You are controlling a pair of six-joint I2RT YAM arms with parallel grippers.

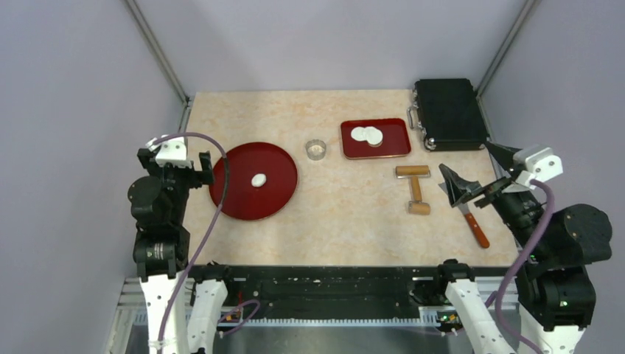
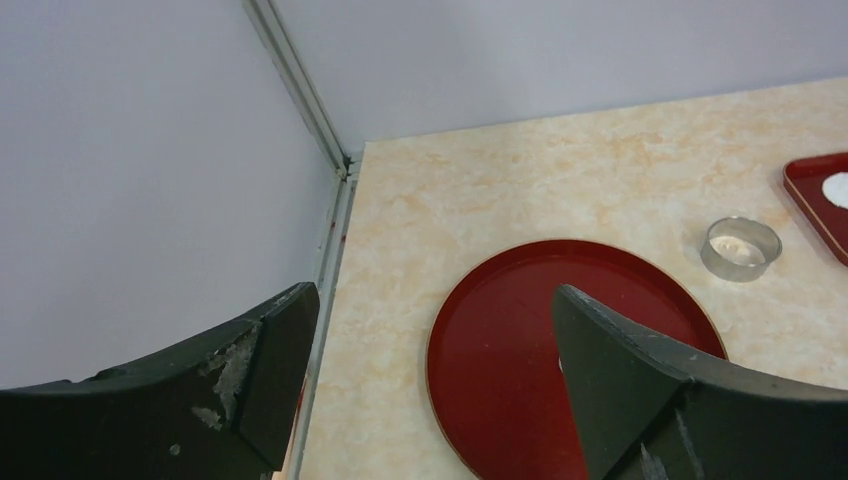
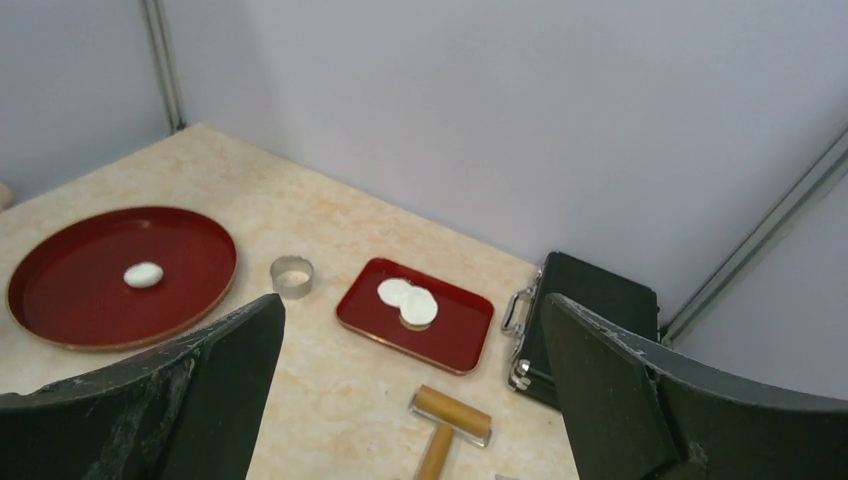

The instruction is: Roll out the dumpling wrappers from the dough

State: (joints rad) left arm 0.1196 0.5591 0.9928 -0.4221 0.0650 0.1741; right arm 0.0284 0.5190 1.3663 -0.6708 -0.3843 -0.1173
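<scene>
Top external: dough (image 1: 259,179) on round tray (image 1: 239,199)

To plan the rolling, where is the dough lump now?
In the top view the dough lies near the middle of the round red tray, on the left side of the table, with the small metal ring to the right of the tray.

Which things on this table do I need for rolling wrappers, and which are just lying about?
For the job: dough on the round red tray; wooden roller; metal ring; wrappers on the rectangular red tray.
Lying about: black case; wooden-handled spatula, probably.
</scene>
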